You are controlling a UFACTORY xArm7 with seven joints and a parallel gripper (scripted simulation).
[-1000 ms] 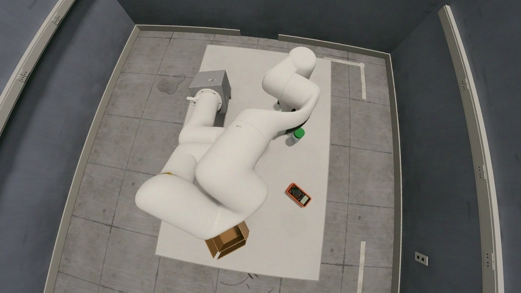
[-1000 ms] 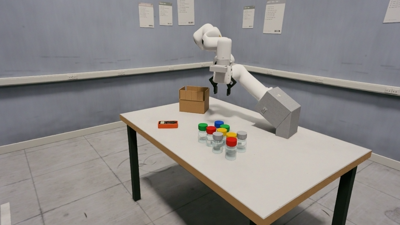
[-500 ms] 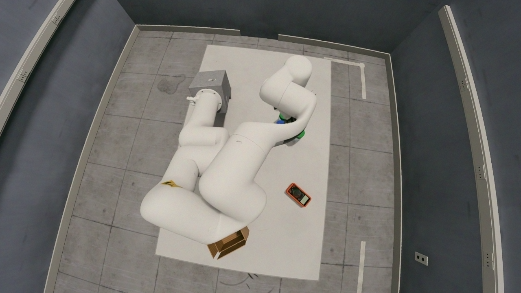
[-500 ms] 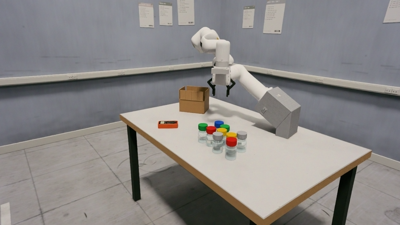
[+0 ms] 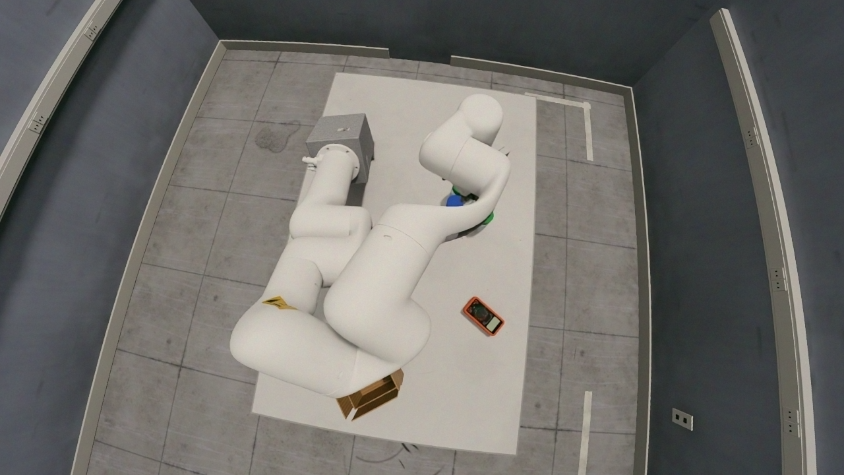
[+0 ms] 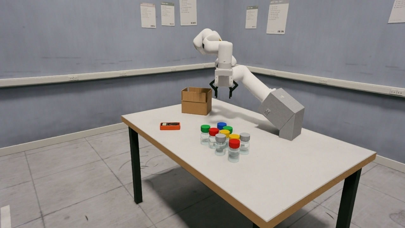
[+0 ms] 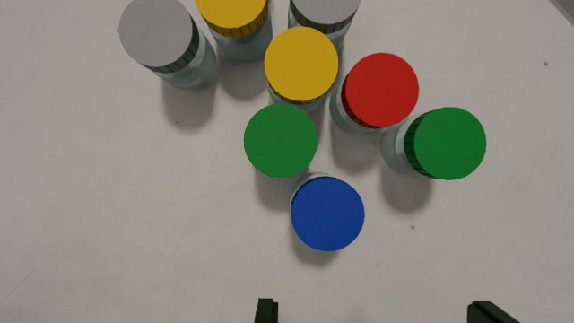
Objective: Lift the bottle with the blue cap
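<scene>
My black fingers (image 6: 223,91) stand wide apart and hold nothing, hanging high above the white worktop (image 6: 283,170). The clear glass bottle with the round blue cap (image 7: 327,213) stands upright at the cluster's near edge, just beside a green-capped clear bottle (image 7: 281,140), directly below my wrist.

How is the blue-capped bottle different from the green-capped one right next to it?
The blue-capped bottle sits at the cluster's edge, nearest the open gripper; the green-capped bottle is hemmed in, with a yellow-capped bottle close beside it. Cap colour differs too. Both stand upright, look the same size and have clear bodies.
</scene>
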